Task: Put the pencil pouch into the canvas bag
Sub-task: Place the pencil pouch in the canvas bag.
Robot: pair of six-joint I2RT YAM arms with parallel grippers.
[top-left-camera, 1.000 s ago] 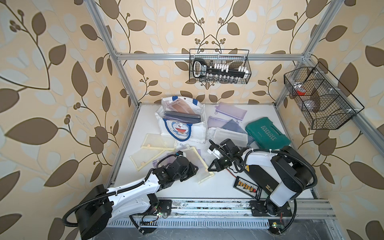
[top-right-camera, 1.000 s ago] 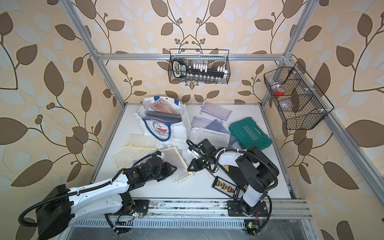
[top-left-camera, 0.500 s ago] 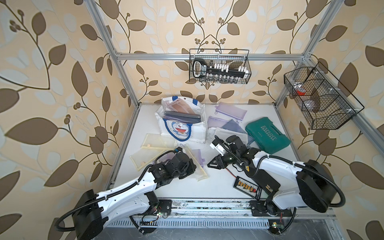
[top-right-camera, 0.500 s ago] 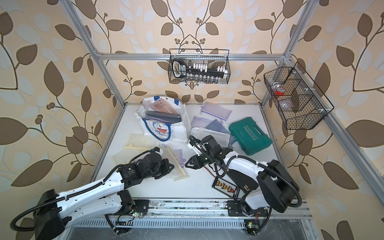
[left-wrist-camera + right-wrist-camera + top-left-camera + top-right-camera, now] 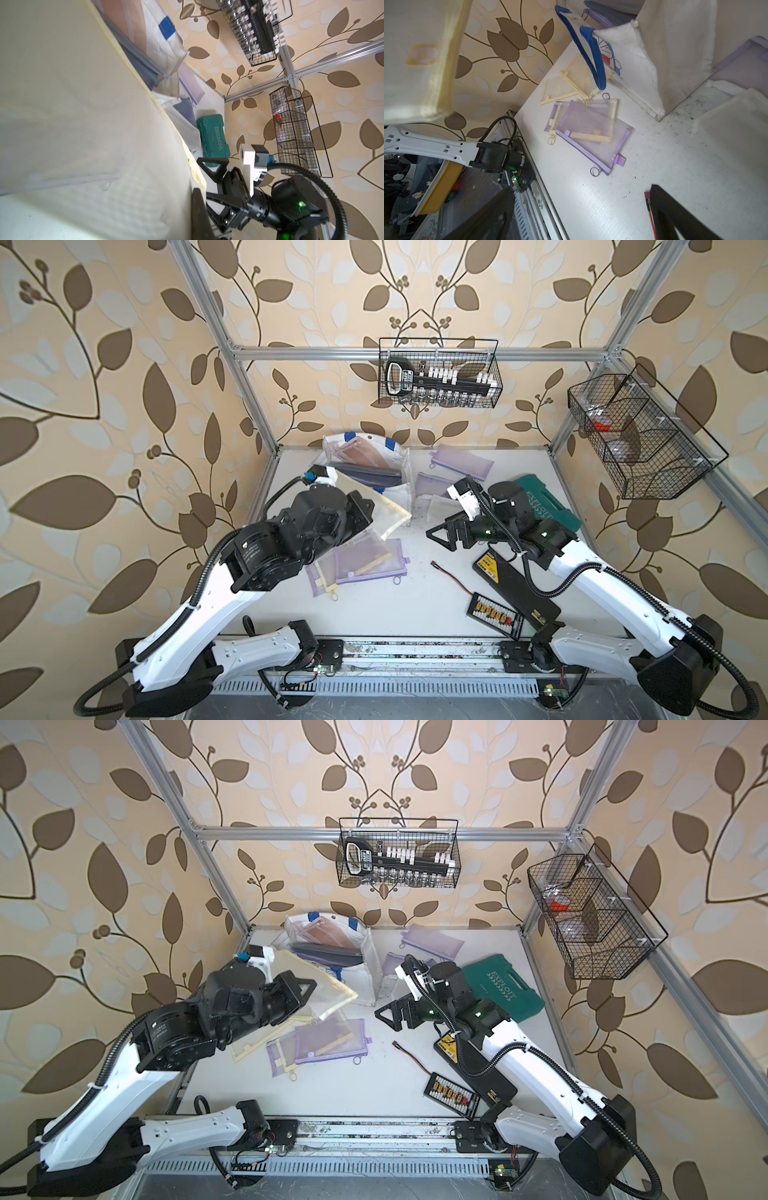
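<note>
Jaws on the left pinch the yellow pencil pouch (image 5: 328, 986) aloft beside the canvas bag (image 5: 370, 969); right jaws gape over the bench (image 5: 353, 1094).

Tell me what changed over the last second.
The left gripper closed on the pale yellow mesh pouch and lifted it toward the white canvas bag; the right gripper opened, letting go. The bag, purple mesh pouches and green plastic case stayed put.

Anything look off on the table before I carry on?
Yes. The bag is crammed: a grey pouch juts from its mouth, tilted. A loose red-tipped wire lies on the table, and dark grit is scattered by the bag's base.
</note>
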